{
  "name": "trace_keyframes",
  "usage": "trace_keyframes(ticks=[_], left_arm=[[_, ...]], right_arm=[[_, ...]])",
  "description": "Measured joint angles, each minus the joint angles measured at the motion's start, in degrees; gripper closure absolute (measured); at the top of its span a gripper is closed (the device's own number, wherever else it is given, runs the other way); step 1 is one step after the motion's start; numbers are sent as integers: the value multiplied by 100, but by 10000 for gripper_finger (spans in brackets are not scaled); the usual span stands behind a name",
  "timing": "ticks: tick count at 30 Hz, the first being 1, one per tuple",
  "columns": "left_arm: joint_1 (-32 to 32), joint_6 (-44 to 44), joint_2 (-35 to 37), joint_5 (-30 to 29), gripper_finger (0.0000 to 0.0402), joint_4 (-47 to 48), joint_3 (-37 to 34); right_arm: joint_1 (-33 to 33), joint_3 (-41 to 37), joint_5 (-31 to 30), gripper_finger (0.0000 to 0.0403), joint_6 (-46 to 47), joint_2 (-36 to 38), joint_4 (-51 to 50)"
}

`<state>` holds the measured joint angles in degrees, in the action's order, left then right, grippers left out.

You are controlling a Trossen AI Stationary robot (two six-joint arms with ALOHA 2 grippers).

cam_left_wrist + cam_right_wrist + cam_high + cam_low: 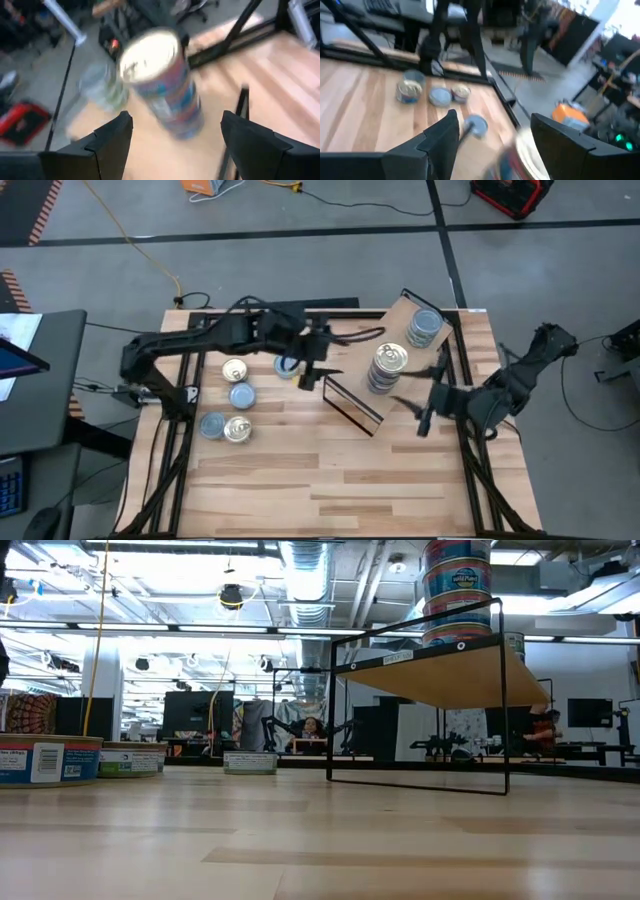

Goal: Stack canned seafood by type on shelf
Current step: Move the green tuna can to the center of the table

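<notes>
High view: shelf (405, 330) upper right of centre, carrying gold-lidded tin stack (387, 367) and blue-lidded stack (424, 327); loose tins (237, 397) centre-left on bench (330, 470); left pincer (312, 370) wide, empty, nearer them; right pincer (428, 405) parted, empty.

Bright, even overhead light fills the scene; in the low view ceiling strip lights (180, 630) glare white, and the tabletop (300, 840) blurs close to the lens. The high view is sharp, with soft, short shadows beside the stacked tins (386, 370). Both wrist views are smeared by motion blur: the tin stack (162, 82) streaks, and the loose tins (432, 92) look soft.
</notes>
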<state>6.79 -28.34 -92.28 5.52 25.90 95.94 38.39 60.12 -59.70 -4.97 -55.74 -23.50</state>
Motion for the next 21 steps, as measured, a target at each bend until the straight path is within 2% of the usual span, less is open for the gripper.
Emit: trace_keyframes(ticks=[3,8,15,21], left_arm=[[-61,257,482,-327,111,5,-836],[-99,860,1318,-709,126,263,-2137],[-101,1125,1636,-926,141,374,-3936],[-112,1107,1619,-2287,142,-325,-4907]], right_arm=[[165,2,152,127,-408,-308,450],[371,0,314,127,-344,-839,718],[428,0,315,127,-167,-1749,1416],[424,0,315,127,-147,-2235,2149]])
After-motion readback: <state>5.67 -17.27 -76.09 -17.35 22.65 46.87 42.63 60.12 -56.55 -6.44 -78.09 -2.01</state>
